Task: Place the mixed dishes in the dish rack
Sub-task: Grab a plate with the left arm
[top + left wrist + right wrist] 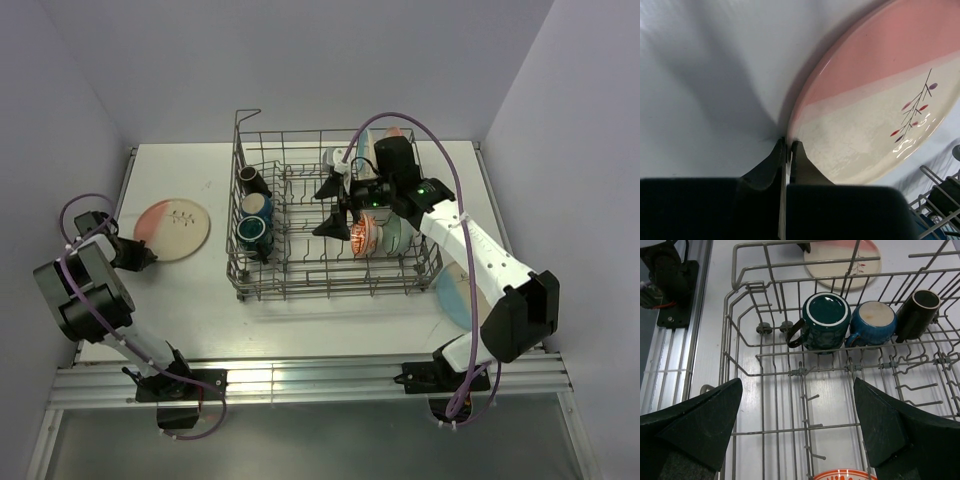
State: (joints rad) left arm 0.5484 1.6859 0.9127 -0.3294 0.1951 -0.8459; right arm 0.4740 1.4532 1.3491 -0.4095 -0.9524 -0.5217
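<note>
A pink-and-cream plate (172,230) (880,100) with a twig motif lies flat on the table left of the dish rack (300,290). My left gripper (147,258) (787,144) is shut on this plate's near-left rim, one finger over the cream surface. My right gripper (330,210) (798,382) hangs open over the rack's middle, holding nothing. In the rack's left column stand a dark brown mug (252,180) (919,310), a blue mug (255,206) (872,320) and a teal mug (252,232) (826,315). An orange-red bowl (364,235) (842,475) and a pale green bowl (392,235) sit at its right.
A light blue plate (455,295) lies on the table right of the rack, partly under my right arm. Another plate (388,133) stands at the rack's back right. Walls close in on the left, the back and the right. The rack's corner (935,200) shows beyond the pink plate.
</note>
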